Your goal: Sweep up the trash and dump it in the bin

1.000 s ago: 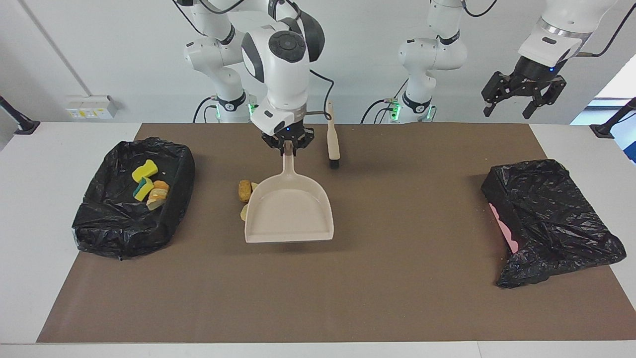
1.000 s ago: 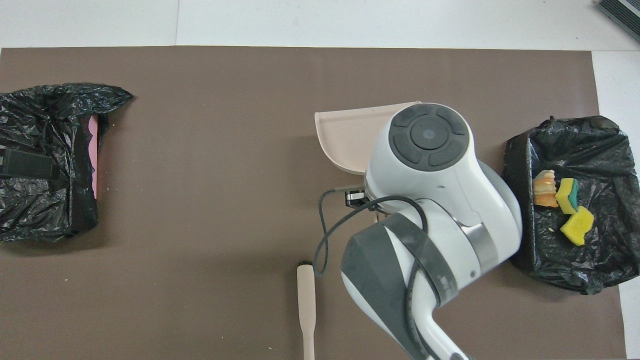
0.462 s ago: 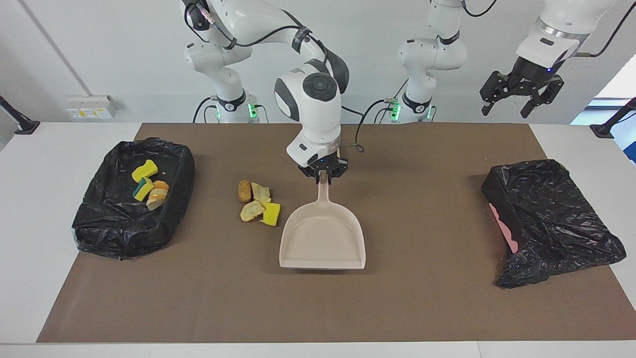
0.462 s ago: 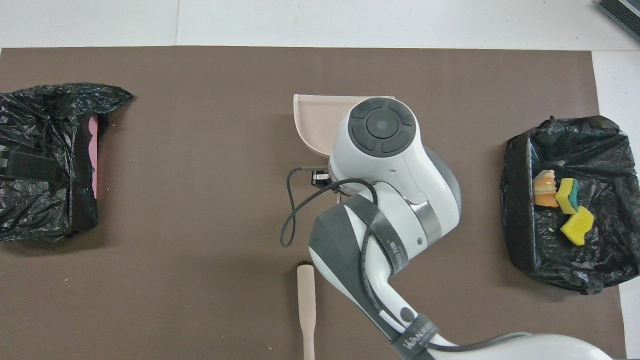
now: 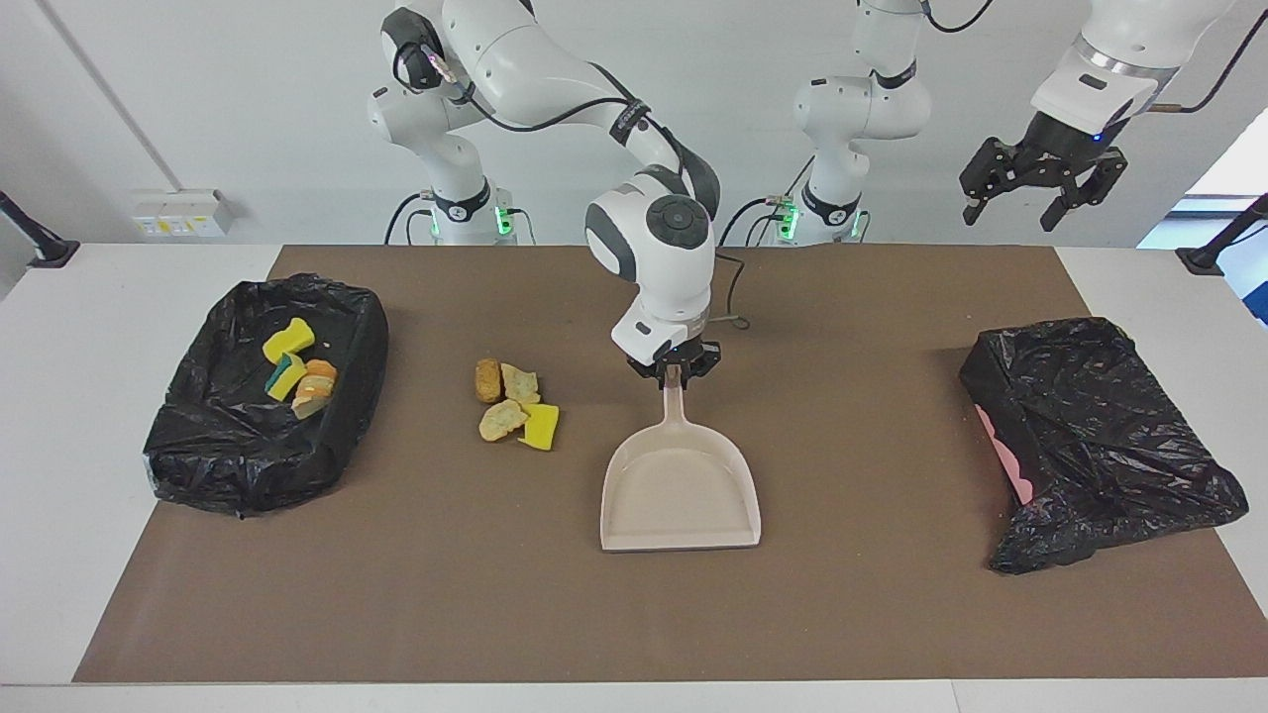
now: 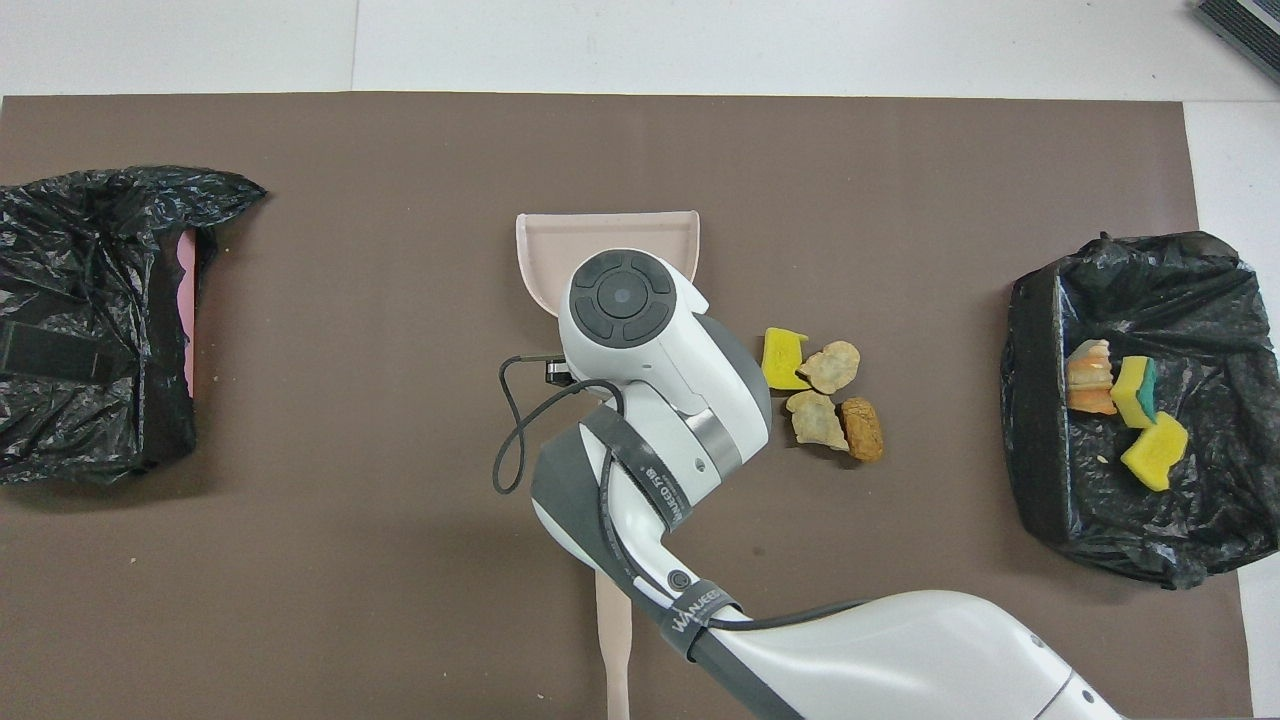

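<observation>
My right gripper (image 5: 676,368) is shut on the handle of the beige dustpan (image 5: 681,485), which is empty and lies low at mid-table; I cannot tell whether it touches the mat. In the overhead view the arm hides all but the dustpan's front part (image 6: 610,235). Several pieces of trash (image 5: 515,401), yellow and tan-brown, lie on the mat beside the dustpan, toward the right arm's end; they also show in the overhead view (image 6: 820,395). Three more pieces (image 5: 297,371) lie in the black-lined bin (image 5: 238,465). My left gripper (image 5: 1030,198) is open, raised and waiting.
A beige brush handle (image 6: 612,640) lies on the mat nearer to the robots than the dustpan, partly under the right arm. A second black bag over a pink box (image 5: 1100,436) sits at the left arm's end, also in the overhead view (image 6: 90,320).
My right gripper has carried the dustpan toward the left arm's end of the table and lower. The pieces of trash on the mat that it covered have come into view.
</observation>
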You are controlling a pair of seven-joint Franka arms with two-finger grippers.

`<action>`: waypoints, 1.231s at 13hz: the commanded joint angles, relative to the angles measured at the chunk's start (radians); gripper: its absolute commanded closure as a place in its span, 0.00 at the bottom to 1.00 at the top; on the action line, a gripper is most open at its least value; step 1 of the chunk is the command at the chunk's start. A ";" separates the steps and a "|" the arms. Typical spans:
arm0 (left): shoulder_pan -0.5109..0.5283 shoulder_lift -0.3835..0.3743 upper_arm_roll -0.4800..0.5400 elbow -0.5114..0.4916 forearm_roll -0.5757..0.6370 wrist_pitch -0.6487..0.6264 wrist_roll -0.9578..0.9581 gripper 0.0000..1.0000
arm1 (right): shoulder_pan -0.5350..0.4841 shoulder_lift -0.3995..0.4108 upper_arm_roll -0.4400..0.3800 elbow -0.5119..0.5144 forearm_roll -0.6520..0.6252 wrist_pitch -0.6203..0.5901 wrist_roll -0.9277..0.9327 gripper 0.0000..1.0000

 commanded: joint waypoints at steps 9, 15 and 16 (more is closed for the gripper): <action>0.025 -0.023 -0.012 -0.015 0.004 -0.064 0.022 0.00 | 0.020 -0.142 0.001 -0.079 -0.064 -0.016 0.085 0.00; 0.005 -0.004 -0.021 -0.038 0.003 0.045 0.019 0.00 | 0.031 -0.432 0.030 -0.336 0.107 -0.183 0.077 0.00; -0.017 0.004 -0.021 -0.048 0.003 0.057 0.019 0.00 | 0.061 -0.480 0.028 -0.415 0.150 -0.158 0.083 0.00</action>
